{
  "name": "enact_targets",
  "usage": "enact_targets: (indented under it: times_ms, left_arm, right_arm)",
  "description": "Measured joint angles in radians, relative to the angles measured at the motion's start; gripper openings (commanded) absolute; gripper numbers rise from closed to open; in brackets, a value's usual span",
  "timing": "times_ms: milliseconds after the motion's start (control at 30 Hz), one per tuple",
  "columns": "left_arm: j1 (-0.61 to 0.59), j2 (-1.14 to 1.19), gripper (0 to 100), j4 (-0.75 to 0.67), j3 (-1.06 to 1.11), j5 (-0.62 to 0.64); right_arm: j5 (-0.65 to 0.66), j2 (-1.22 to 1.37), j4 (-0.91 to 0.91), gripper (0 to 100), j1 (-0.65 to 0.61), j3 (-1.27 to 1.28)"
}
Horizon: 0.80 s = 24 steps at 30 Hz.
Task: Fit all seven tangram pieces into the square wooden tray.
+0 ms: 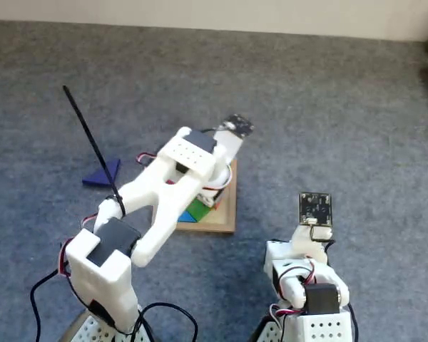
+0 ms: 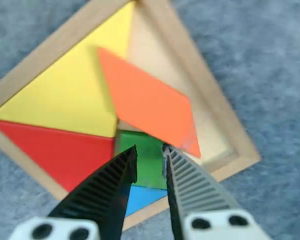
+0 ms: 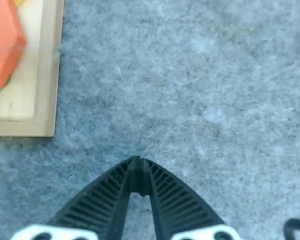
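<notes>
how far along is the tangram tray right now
Done: the yellow triangle, red triangle, green piece and light blue piece lie flat in the tray. In hand: nothing gripped; the left gripper hovers open by the orange parallelogram, which lies askew on top. Left: seat it, then fetch the dark blue triangle off the carpet.

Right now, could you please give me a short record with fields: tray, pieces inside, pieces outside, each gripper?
Tray: wooden tray, partly filled.
Seated: yellow triangle, red triangle, green piece, light blue piece.
Unseated: orange parallelogram, askew over the green piece.
Outside: dark blue triangle on the carpet.
Left gripper: slightly open above the green piece, empty.
Right gripper: shut over carpet near the tray.
</notes>
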Motion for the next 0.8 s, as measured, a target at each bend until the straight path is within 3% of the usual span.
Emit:
enact_targets:
  times_ms: [800]
  left_arm:
    - [-0.051, 0.000, 10, -0.037, -0.074, 0.000]
  right_arm:
    - [0.000, 0.000, 0.000, 0.5, 0.000, 0.000]
